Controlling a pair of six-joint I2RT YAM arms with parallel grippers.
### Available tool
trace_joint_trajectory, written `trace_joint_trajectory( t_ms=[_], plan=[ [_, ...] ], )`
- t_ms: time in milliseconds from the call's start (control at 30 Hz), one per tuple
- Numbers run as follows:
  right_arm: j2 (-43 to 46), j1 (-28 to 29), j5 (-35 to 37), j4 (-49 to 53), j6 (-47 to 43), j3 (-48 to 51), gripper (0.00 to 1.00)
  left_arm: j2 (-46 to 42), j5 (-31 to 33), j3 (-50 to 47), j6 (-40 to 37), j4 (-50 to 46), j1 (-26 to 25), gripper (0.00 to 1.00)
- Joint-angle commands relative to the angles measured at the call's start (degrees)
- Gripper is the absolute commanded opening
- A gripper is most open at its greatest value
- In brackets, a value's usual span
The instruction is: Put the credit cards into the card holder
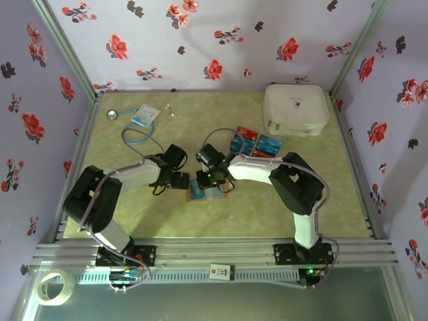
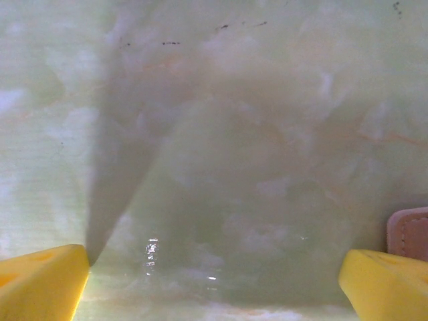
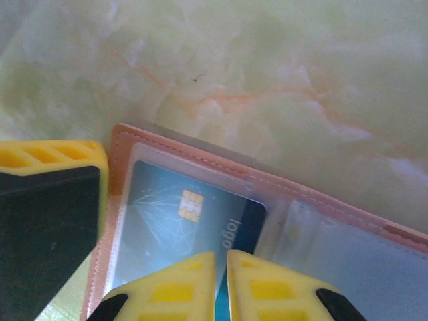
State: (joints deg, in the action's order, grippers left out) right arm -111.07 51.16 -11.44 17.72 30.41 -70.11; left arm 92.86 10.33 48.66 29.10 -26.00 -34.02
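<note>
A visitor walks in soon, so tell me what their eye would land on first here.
First, the pink card holder lying open mid-scene, a blue card in its clear pocket under the closed yellow tips of the right gripper. Then the left gripper, spread wide over the marbled table beside it, and the red and blue cards heaped near the big white case far right.

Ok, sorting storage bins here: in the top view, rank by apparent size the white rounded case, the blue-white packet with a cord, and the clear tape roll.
1. White rounded case, clearly largest.
2. Clear tape roll.
3. Blue-white packet; these two look close, order unsure.
</note>
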Motion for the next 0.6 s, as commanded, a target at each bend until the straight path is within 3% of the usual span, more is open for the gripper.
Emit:
trace_joint_trajectory(
  t_ms=[0, 567],
  plan=[
    [-1.73, 0.85, -1.21, 0.92, -0.13, -1.74, 0.12, 3.37, -1.02, -0.41, -0.80, 2.10, -1.05, 1.00],
    [8.79, -1.36, 1.93, 2.90, -1.01, 2.46, 0.16, -3.19, -0.22, -0.09, -1.95, -1.52, 1.34, 1.00]
  ],
)
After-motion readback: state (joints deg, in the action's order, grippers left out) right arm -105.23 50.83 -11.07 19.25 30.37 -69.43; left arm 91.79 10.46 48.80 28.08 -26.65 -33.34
